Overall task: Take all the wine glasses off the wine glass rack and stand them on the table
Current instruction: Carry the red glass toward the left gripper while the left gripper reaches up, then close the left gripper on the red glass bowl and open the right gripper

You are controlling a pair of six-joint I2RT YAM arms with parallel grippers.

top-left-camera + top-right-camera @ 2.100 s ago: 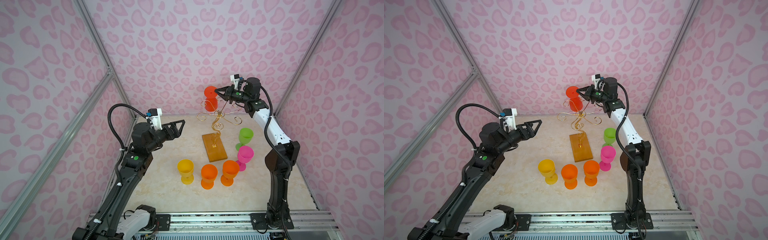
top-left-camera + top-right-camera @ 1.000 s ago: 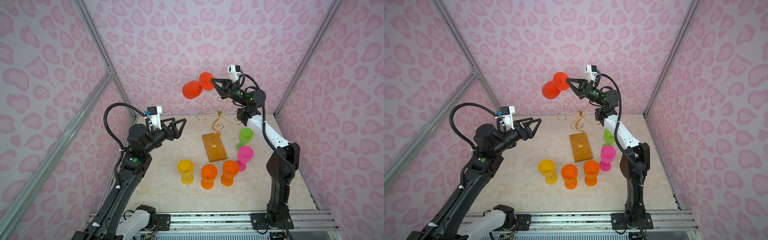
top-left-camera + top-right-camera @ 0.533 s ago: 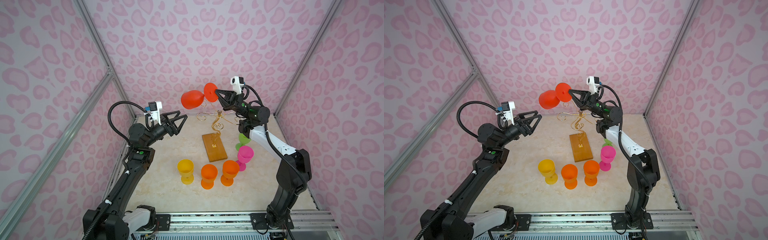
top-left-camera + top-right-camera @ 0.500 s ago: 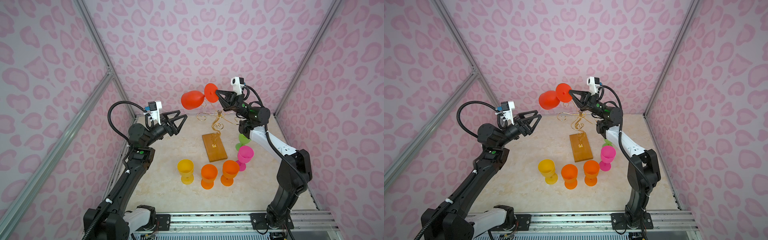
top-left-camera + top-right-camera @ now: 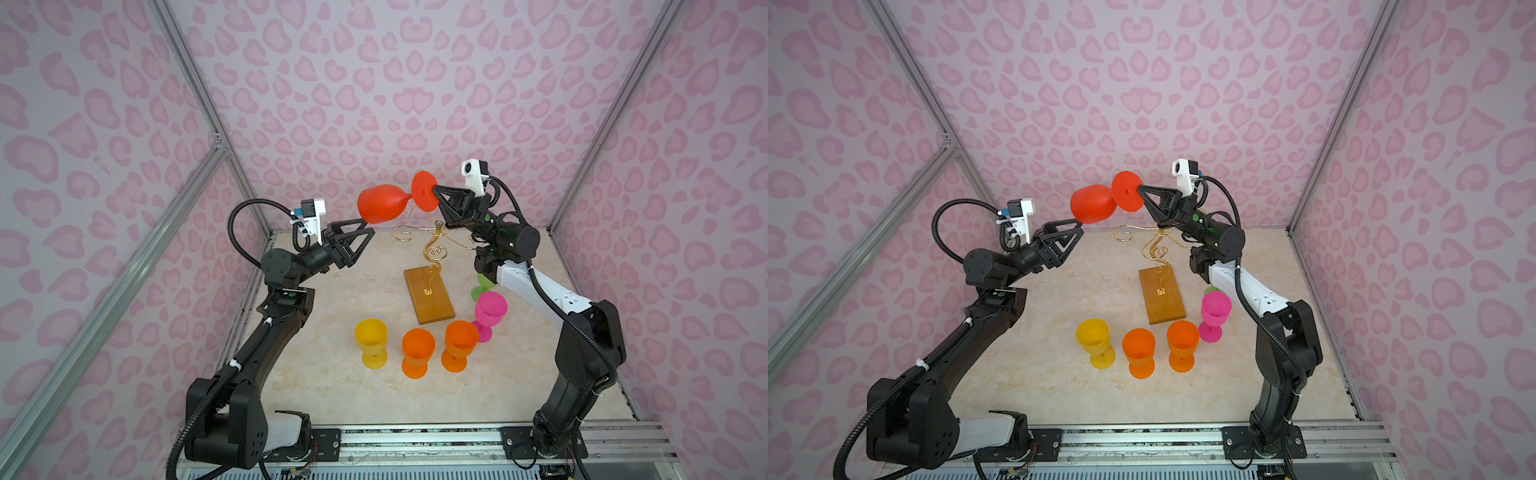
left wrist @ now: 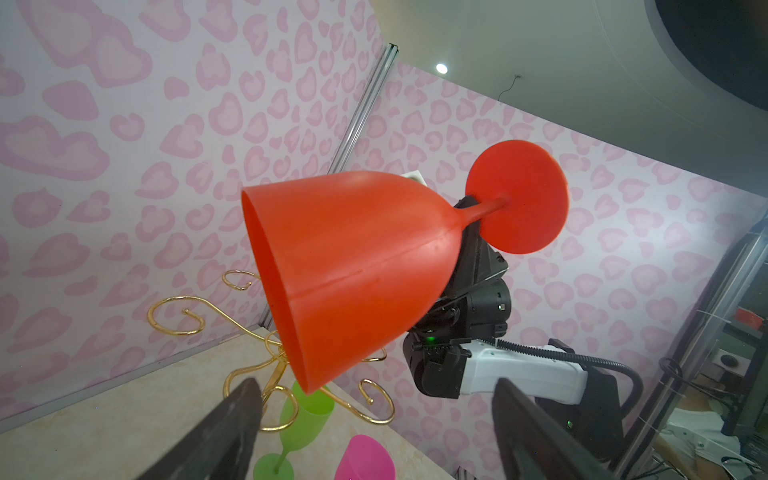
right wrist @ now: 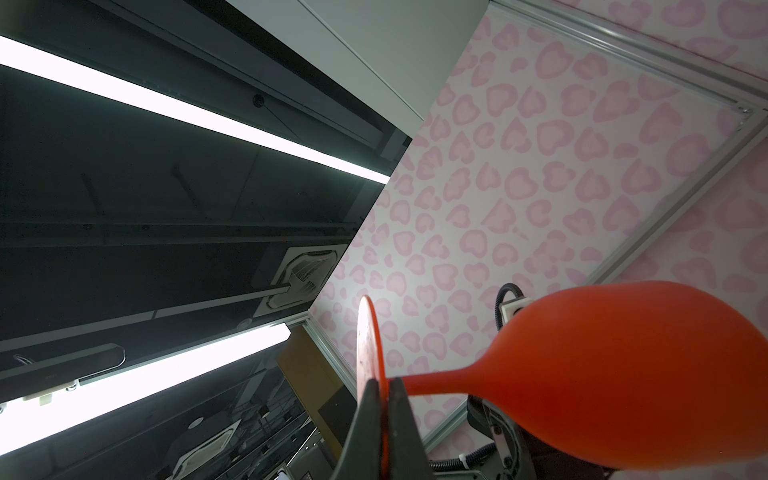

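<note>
The right gripper (image 5: pixel 434 192) pinches the edge of the flat foot of a red wine glass (image 5: pixel 380 203) and holds it on its side in the air above the far edge of the worktop (image 5: pixel 332 386). The glass is above and slightly left of the top of the wine glass rack (image 5: pixel 428 299). In the right wrist view the two jaws are shut tight on the thin disc, with the stem and bowl (image 7: pixel 623 374) running away from them.

The bowl's mouth points toward the left gripper (image 5: pixel 369 227), whose jaws are spread wide and hold nothing. In the left wrist view its fingertips (image 6: pixel 249 386) sit level with the lowest part of the bowl's rim, with a gap showing on each side.

The rack's gold scroll arms (image 6: pixel 266 365) curl below and behind the glass. Its wooden base rests on the worktop at mid-width, nearer the far edge than the near one.

A yellow glass (image 5: pixel 371 338) and two orange glasses (image 5: pixel 417 349) stand upright in a row just toward the near edge from the base. A pink glass (image 5: pixel 490 309) stands beside the base's right corner. Behind the pink one, toward the right edge, a green glass (image 5: pixel 482 286) is partly hidden by the right arm.
</note>
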